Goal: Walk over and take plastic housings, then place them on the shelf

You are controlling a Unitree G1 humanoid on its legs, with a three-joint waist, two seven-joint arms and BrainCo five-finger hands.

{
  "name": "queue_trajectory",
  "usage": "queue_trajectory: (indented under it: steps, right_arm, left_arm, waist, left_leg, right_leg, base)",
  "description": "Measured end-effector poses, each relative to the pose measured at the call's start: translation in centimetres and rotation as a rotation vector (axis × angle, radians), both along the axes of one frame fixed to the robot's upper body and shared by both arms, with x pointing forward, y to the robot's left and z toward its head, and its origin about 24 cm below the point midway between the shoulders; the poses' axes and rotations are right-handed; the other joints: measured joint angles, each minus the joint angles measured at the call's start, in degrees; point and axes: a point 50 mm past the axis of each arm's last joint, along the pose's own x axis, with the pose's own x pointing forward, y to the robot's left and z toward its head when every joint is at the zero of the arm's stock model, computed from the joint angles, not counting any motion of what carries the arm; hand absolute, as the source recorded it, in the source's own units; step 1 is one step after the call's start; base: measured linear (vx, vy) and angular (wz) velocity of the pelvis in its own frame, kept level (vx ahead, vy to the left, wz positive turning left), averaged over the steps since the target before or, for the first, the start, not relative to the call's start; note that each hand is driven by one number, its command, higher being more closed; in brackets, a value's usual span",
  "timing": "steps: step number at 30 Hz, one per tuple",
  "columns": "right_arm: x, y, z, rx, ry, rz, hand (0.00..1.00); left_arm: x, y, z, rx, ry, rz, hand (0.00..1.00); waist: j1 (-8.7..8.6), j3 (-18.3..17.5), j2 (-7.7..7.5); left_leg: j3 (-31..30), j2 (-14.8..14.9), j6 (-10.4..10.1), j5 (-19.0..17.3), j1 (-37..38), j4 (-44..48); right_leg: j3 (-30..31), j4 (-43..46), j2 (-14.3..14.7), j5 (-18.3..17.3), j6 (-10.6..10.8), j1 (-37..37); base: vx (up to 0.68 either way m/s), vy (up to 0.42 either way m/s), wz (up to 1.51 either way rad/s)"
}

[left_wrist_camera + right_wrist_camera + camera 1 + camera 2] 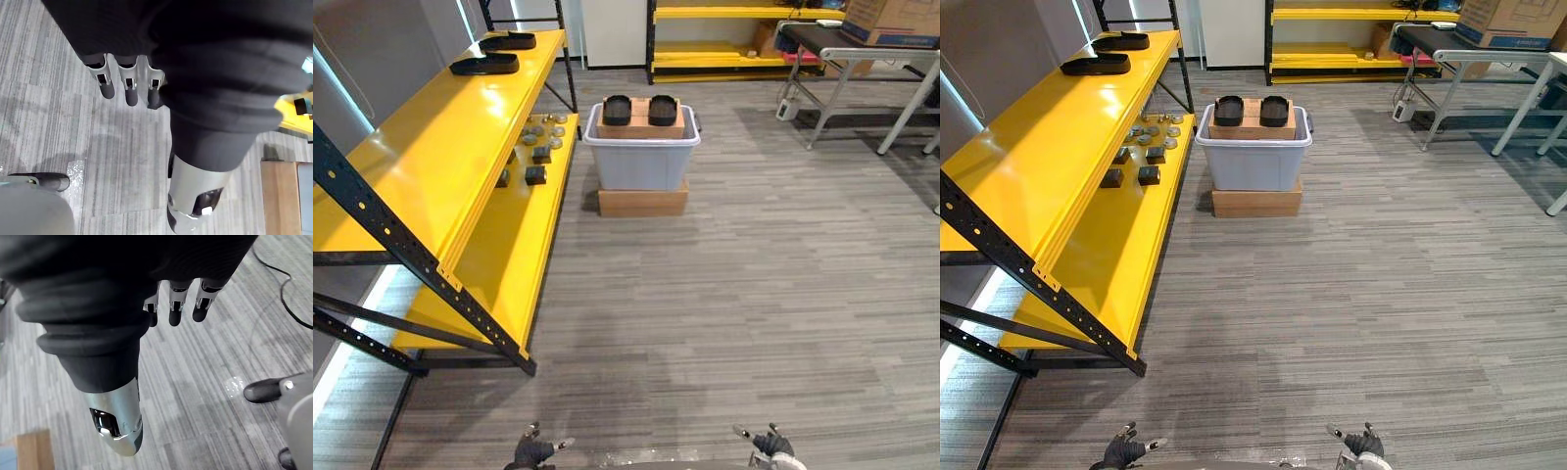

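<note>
Leftward, the yellow shelf [421, 186] runs from near to far, with two black plastic housings [485, 65] lying on its top level at the far end. Farther ahead, a grey bin [641, 162] on a cardboard box [642, 203] carries another pair of housings [617, 110] side by side on top. Near me, my left hand [533, 451] and right hand [771, 446] hang relaxed, fingers loose, grasping nothing.

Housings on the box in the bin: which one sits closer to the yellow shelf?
The left housing; the right housing lies beside it, farther from the shelf.
</note>
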Motion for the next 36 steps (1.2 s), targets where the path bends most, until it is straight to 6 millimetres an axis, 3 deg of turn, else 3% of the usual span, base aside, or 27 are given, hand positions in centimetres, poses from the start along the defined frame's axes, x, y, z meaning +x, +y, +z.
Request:
queue_trajectory:
  steps: [10, 22, 27, 29, 31, 33, 34, 36]
  right_arm:
    - [0.4, -0.6, 0.4, -0.034, -0.008, 0.076, 0.0]
    - [0.8, -0.3, 0.4, -0.02, -0.011, 0.071, 0.0]
    - [3.2, -0.4, 1.2, -0.013, -0.078, 0.046, 0.0]
    - [4.7, -0.8, 1.9, -0.02, -0.12, 0.032, 0.0]
    - [5.1, -0.8, 2.1, -0.017, -0.128, 0.027, 0.0]
    - [5.2, -0.7, 2.1, -0.007, -0.131, 0.017, 0.0]
    - [5.4, -0.6, 2.1, -0.009, -0.133, 0.016, 0.0]
    - [6.5, -0.4, 2.5, -0.014, -0.156, 0.034, 0.0]
  left_arm:
    - [0.3, -0.2, 0.4, 0.016, -0.029, -0.045, 0.0]
    - [2.0, -0.3, 1.3, 0.027, -0.106, -0.054, 0.0]
    - [3.8, -0.4, 2.3, 0.035, -0.179, -0.052, 0.0]
    - [4.3, -0.3, 2.7, 0.034, -0.209, -0.037, 0.0]
    - [4.6, -0.1, 2.9, 0.039, -0.22, -0.036, 0.0]
    - [5.1, 0.2, 3.2, 0.043, -0.235, -0.036, 0.0]
    - [5.5, 0.3, 3.4, 0.048, -0.247, -0.037, 0.0]
    - [5.8, 0.5, 3.5, 0.047, -0.258, -0.029, 0.0]
  waist:
    - [-0.08, 0.7, 0.33]
    - [-0.06, 1.6, -0.72]
    - [0.02, 3.2, 0.13]
    - [0.03, 4.3, 1.82]
    - [0.11, 4.9, 1.7]
    - [-0.03, 6.2, 1.03]
    - [0.14, 6.8, 0.67]
    - [0.09, 7.7, 1.18]
  left_leg:
    - [0.0, 0.0, 0.1, 1.2, 1.3, -2.3]
    - [0.2, -0.3, 0.8, 1.5, 0.4, -3.6]
    - [1.3, -0.1, 1.9, -4.4, -4.4, 6.1]
    - [2.7, 0.7, 2.9, -9.1, -7.5, 12.8]
    - [3.2, -0.4, 4.0, -11.0, -7.9, 15.9]
    - [3.1, -1.4, 4.0, -11.1, -6.3, 16.1]
    - [3.0, -1.2, 3.9, -11.1, -5.9, 16.1]
    - [2.4, 0.3, 3.4, -11.7, -5.8, 16.0]
  right_leg:
    - [-0.4, -0.2, 0.0, 0.0, 0.0, 0.8]
    - [-0.9, -1.3, -0.3, 0.0, 0.0, -0.5]
    - [-0.3, -0.1, -0.4, -0.8, 1.3, -1.6]
    - [-0.3, 9.1, -0.9, -5.4, 4.4, -5.9]
    - [-2.8, 23.0, -3.6, -9.6, 6.3, -11.8]
    - [-6.6, 33.3, -6.9, -11.6, 6.0, -16.7]
    - [-8.6, 33.4, -7.9, -12.4, 5.1, -18.4]
    - [-10.5, 29.0, -7.2, -12.1, 4.8, -20.2]
  base:
    - [-0.03, -0.008, 0.0]
    - [0.02, -0.001, 0.01]
    - [0.06, 0.034, -0.11]
    - [0.0, 0.084, -0.37]
    - [0.03, 0.107, -0.12]
    - [0.2, 0.107, 0.1]
    - [0.16, 0.052, 0.03]
    - [0.15, 0.008, 0.03]
